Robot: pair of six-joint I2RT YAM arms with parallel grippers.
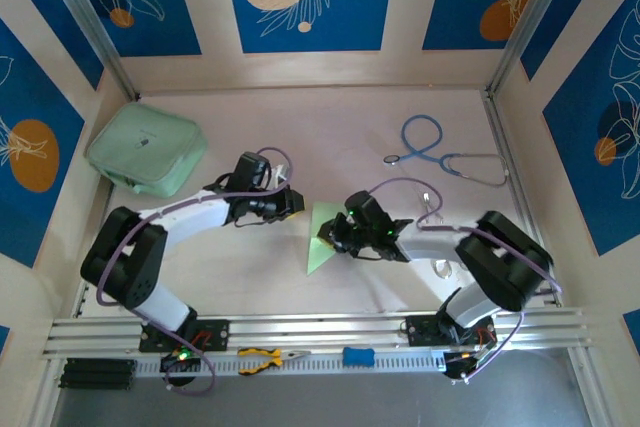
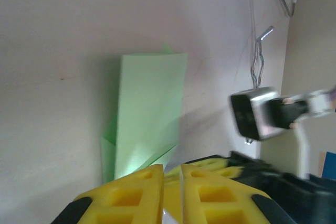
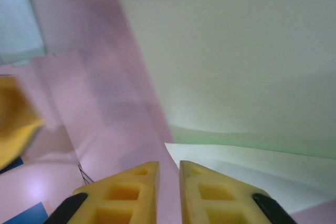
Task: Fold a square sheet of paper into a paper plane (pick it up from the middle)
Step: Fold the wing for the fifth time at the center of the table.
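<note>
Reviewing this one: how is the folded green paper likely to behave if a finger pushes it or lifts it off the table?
The folded green paper looks thin, and its creased flaps do not lie fully flat, so it would probably flop and bend when lifted. It rests on a smooth table, so a push would likely slide it rather than tip it.

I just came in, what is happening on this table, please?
A two-armed robot works on a light-green paper sheet lying partly folded on the table between its arms. The right gripper is low over the sheet; the left gripper sits by its far corner, jaws closed. Whether either pinches the paper is unclear. It is not yet a plane.
</note>
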